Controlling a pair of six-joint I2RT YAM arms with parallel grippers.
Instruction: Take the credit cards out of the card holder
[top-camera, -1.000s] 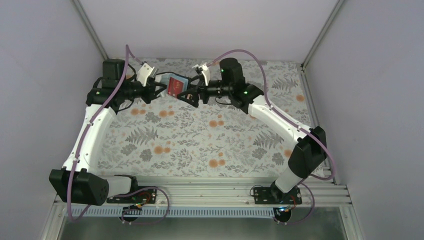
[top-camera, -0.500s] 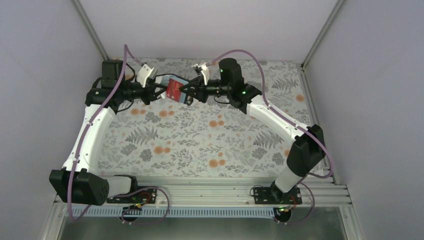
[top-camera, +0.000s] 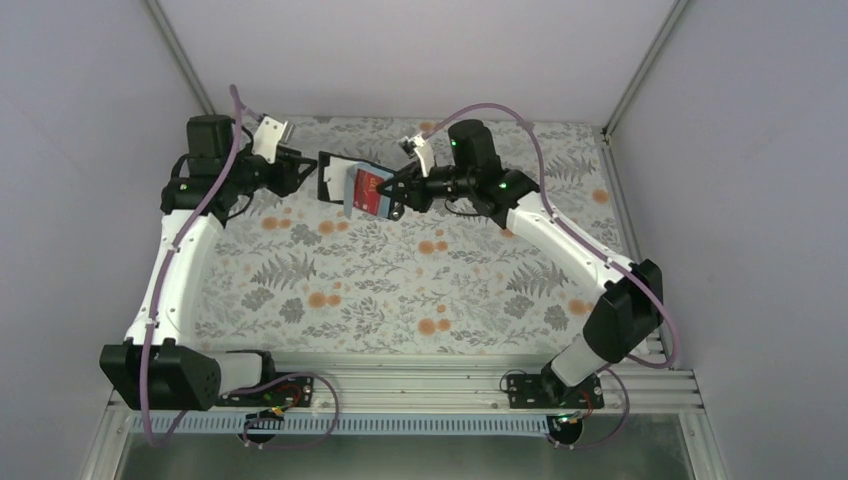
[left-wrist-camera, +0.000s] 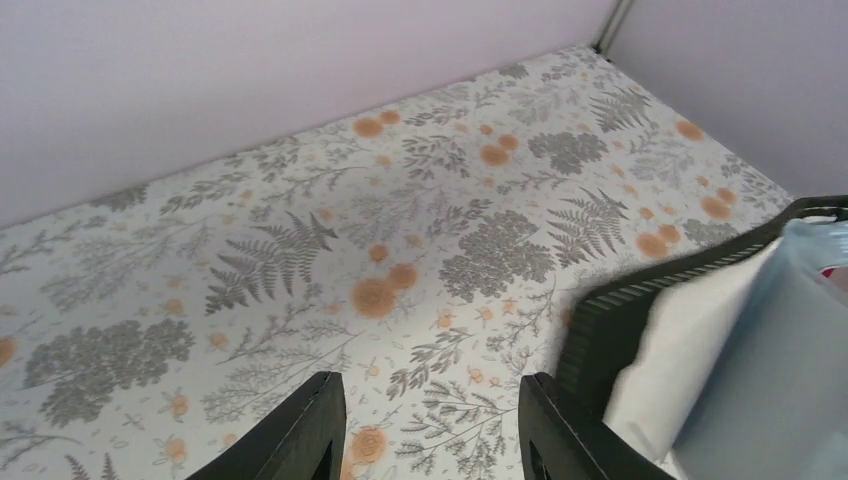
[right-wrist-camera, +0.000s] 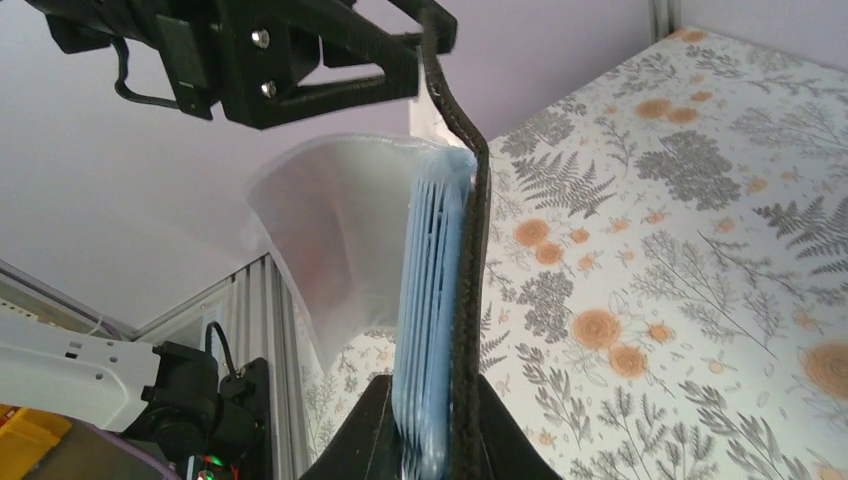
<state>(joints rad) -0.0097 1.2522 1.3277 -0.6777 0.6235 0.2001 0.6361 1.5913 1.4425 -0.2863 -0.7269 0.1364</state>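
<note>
my right hand (top-camera: 392, 198) is pinching the open card holder (top-camera: 329, 174), red card (top-camera: 368, 188) showing, markings too tiny to read; left hand (top-camera: 298, 166) spread, empty

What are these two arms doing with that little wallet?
The right gripper is shut on one edge of the card holder, holding it above the floral table. A red credit card shows inside it. The left gripper is open right beside the holder, gripping nothing.

We locate card holder (top-camera: 338, 182) above surface (top-camera: 400, 290), far-ctr: L fingers (left-wrist-camera: 305, 435) just left, R fingers (right-wrist-camera: 368, 445) on right edge, credit cards (top-camera: 368, 192) inside.
</note>
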